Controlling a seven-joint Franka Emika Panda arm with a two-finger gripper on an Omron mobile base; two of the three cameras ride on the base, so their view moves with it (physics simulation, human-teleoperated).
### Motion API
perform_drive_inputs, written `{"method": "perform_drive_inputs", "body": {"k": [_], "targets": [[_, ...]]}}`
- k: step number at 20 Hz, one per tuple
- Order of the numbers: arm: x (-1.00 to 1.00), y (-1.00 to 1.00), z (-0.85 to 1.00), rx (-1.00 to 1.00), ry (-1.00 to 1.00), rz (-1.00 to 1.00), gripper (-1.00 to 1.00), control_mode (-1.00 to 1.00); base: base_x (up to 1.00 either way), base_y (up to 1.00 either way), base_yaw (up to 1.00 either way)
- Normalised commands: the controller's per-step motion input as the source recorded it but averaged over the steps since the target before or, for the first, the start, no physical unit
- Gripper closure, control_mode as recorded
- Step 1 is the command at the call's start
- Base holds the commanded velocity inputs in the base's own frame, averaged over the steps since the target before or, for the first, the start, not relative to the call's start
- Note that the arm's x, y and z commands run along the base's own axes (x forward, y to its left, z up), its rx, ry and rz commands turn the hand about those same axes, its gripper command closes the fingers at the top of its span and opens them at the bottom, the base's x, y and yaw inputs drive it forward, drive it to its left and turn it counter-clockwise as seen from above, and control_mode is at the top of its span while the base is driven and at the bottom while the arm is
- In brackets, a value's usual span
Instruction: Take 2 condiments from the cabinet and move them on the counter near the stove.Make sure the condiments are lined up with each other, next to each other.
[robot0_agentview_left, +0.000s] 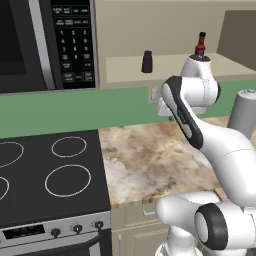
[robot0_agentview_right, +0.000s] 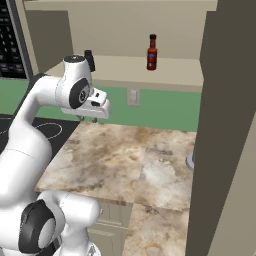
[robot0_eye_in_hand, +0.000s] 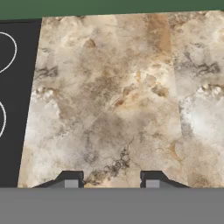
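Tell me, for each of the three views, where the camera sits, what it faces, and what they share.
Left base view: behind the arm on its left, facing the stove, the counter and the cabinet holding the black shaker and sauce bottle; the arm rises lower right.
Right base view: behind on the right, same counter, bottle and shelf; the arm rises lower left, hand empty.
Hand view: on the hand, looking down on bare counter and the stove edge; fingertips at the bottom.
Shared: counter and stove.
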Motion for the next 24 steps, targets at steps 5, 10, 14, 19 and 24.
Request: {"method": "perform_drive_inputs", "body": {"k": [5,10,14,19,24], "targets": [[-0.22,0.01,0.01,0.0,-0.05,0.0,-1.0,-1.0,0.0,0.0,0.0],[-0.4,0.06,0.36,-0.04,-0.43,0.0,-1.0,-1.0,0.0,0.0,0.0],[-0.32,0.02,0.53,-0.08,-0.63,0.0,-1.0,-1.0,0.0,0.0,0.0],[0.03,0.03,0.77,0.0,-0.48,0.01,-1.0,-1.0,0.0,0.0,0.0],[0.24,0.13,0.77,0.03,-0.35,0.04,-1.0,-1.0,0.0,0.0,0.0]]}}
